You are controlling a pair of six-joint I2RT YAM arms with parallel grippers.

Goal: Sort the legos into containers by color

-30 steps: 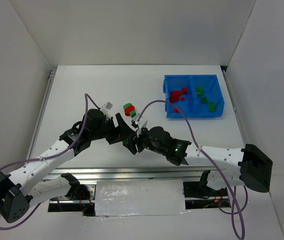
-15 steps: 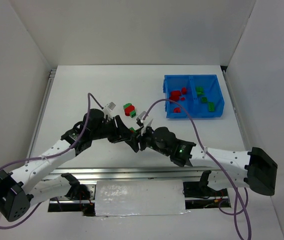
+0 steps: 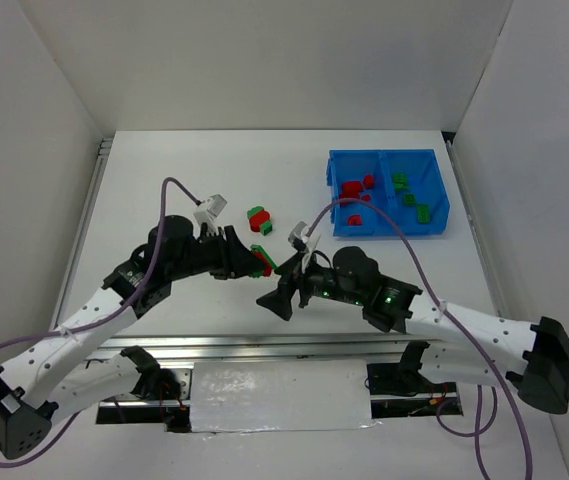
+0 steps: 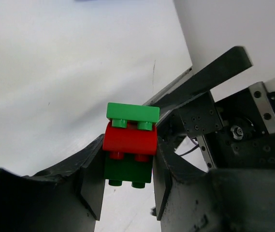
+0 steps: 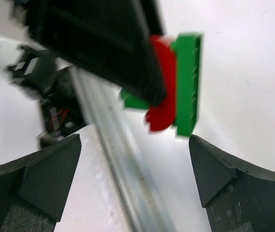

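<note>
Stack (image 5: 170, 83) is blurry on right wrist cam, its 9 o'clock side hidden behind a finger (image 5: 103, 43). Binned legos (image 3: 351, 188) are too tiny to count.

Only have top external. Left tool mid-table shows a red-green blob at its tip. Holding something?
Observer: Yes. The left wrist view shows the left tool shut on a stack of three joined legos: green plate, red brick, dark green brick.
Operator: Right tool on it too?
Observer: No. The right wrist view shows the right tool wide open, with the stack ahead of it and untouched.
</note>
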